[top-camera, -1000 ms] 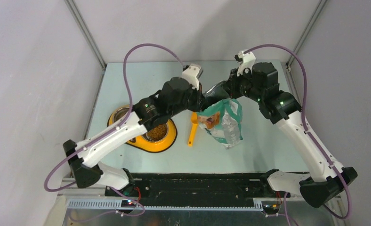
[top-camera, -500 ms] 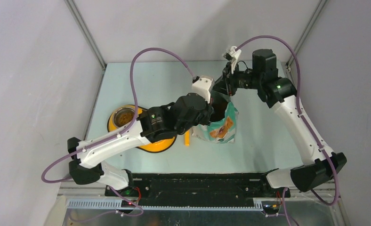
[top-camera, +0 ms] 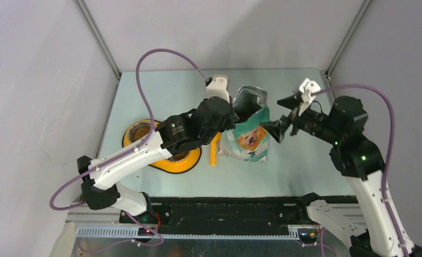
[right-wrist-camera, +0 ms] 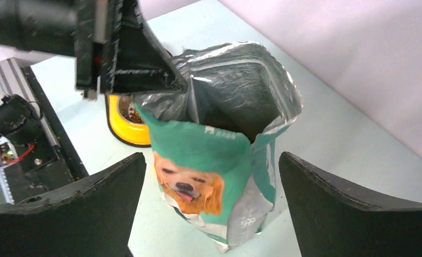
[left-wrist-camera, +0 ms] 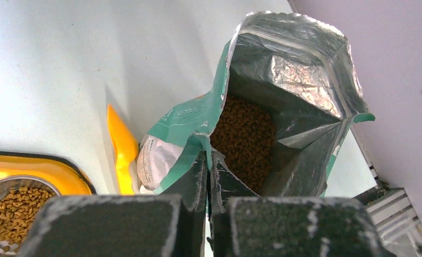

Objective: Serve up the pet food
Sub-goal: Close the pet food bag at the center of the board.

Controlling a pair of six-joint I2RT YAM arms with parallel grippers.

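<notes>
The green-and-white dog-picture bag [top-camera: 247, 140] stands upright and open on the table. Brown pet food [left-wrist-camera: 245, 136] fills its foil-lined inside, and more pet food [left-wrist-camera: 12, 208] lies in a steel bowl of the yellow feeder [left-wrist-camera: 43, 167]. My left gripper [top-camera: 232, 113] is shut on the bag's near-left rim, and its fingertips [left-wrist-camera: 199, 170] pinch the green edge. My right gripper [top-camera: 280, 115] hangs open just right of the bag without touching it. In the right wrist view the bag [right-wrist-camera: 195, 144] stands beyond that gripper's [right-wrist-camera: 211, 156] wide-apart fingers.
An orange scoop [top-camera: 215, 153] lies between the bag and the yellow feeder [top-camera: 154, 160]. The feeder's other steel bowl [top-camera: 139, 130] sits at its left end. My left arm crosses over the feeder. Walls close in on both sides and the back.
My right gripper has let go of the bag's rim, opened wide and drawn back to the right. The bag went from tilted to upright, with my left gripper still on its rim.
</notes>
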